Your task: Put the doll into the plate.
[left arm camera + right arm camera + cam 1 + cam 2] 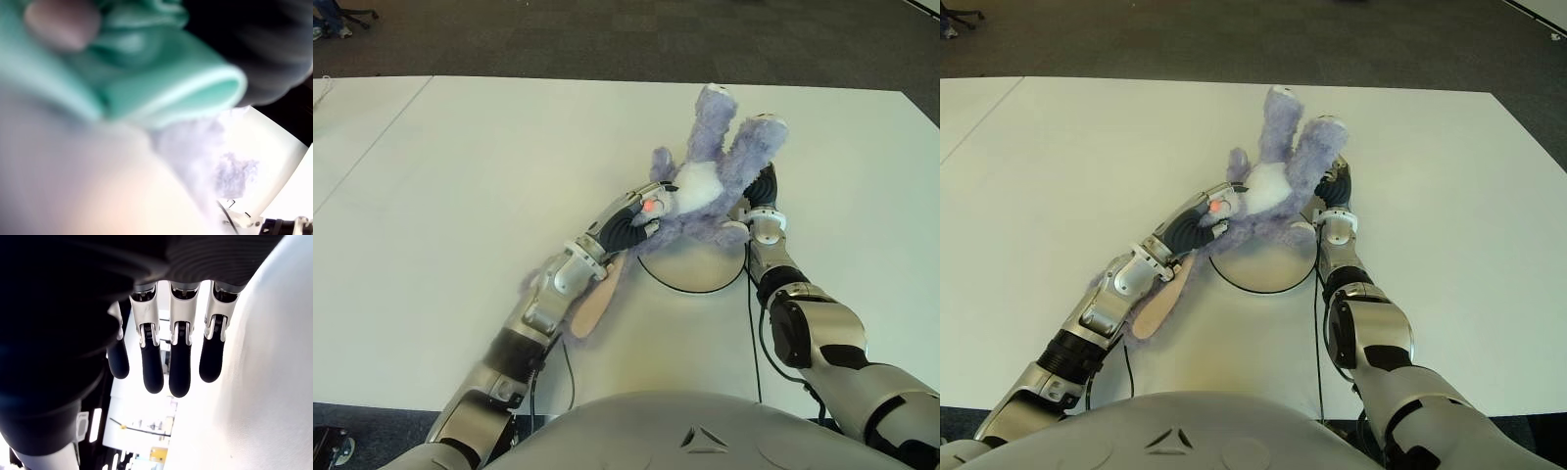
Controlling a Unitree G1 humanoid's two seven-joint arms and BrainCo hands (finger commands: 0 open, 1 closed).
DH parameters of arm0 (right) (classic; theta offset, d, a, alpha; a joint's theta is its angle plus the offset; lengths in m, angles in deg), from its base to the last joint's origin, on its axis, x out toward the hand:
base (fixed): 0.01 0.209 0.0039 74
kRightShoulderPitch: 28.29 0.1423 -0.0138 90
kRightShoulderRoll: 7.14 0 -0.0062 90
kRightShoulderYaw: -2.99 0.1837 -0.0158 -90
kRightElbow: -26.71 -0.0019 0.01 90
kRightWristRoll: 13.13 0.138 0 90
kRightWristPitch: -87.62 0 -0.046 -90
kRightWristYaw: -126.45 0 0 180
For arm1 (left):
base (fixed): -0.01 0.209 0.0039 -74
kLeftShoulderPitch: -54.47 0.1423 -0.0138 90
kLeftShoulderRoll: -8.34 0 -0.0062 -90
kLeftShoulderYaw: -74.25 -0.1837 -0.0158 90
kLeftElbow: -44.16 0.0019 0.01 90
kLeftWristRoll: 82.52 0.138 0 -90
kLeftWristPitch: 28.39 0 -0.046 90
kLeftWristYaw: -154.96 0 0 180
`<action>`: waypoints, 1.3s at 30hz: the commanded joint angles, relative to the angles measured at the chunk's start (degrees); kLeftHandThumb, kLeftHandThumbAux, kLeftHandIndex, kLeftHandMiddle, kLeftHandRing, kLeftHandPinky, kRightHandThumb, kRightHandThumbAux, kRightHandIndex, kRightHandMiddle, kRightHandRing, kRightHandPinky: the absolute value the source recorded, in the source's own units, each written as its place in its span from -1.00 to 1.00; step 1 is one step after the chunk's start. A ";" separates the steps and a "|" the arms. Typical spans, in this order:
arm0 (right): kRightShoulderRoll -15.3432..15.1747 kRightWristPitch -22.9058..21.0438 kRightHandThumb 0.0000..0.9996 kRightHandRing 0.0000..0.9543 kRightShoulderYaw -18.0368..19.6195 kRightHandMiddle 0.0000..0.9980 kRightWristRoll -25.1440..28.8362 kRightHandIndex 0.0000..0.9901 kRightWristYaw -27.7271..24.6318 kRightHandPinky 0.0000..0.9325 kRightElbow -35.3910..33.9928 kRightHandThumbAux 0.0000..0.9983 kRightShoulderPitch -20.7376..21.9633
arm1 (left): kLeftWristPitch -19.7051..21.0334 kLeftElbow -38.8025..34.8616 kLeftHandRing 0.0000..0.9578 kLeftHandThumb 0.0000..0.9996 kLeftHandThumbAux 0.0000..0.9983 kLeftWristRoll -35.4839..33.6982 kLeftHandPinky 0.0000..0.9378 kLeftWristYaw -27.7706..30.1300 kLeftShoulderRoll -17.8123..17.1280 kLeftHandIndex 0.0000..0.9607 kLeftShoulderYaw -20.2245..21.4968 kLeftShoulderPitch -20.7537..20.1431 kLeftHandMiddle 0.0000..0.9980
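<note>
A white table [460, 176] carries a round plate [1263, 266] and purple doll [710, 176].

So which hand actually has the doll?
The left hand, closed on the purple doll over the plate; the right hand shows straight, empty fingers.

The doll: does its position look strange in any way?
Yes. The doll lies only partly over the plate, its legs reaching past the rim, one long ear trailing on the table under the left hand.
</note>
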 commanded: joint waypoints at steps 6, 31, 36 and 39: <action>4.68 -7.21 -1.00 -0.29 -1.08 -0.34 -0.65 -0.47 0.09 -0.31 7.48 0.65 -10.73 | -3.87 2.64 0.93 0.47 0.40 12.92 0.90 -2.86 -2.78 -0.09 -7.89 2.08 0.98; 5.02 -6.65 -0.95 -0.29 -0.01 -0.34 0.49 -0.45 -2.05 -0.31 7.41 0.67 -10.75 | -5.46 1.83 0.73 0.48 0.40 46.30 0.82 -32.49 -10.83 -0.08 -15.46 -1.03 0.64; 4.99 -6.85 -0.97 -0.30 -0.18 -0.34 0.30 -0.46 -1.96 -0.31 7.43 0.67 -10.70 | -4.88 1.85 0.57 0.39 0.41 47.62 0.62 -32.13 -11.66 -0.11 -16.57 -2.17 0.42; 5.02 -6.73 -0.97 -0.30 -0.02 -0.34 0.50 -0.46 -2.35 -0.31 7.41 0.68 -10.68 | -5.25 2.22 0.42 0.36 0.42 46.67 0.48 -30.85 -11.79 -0.12 -16.73 -2.55 0.27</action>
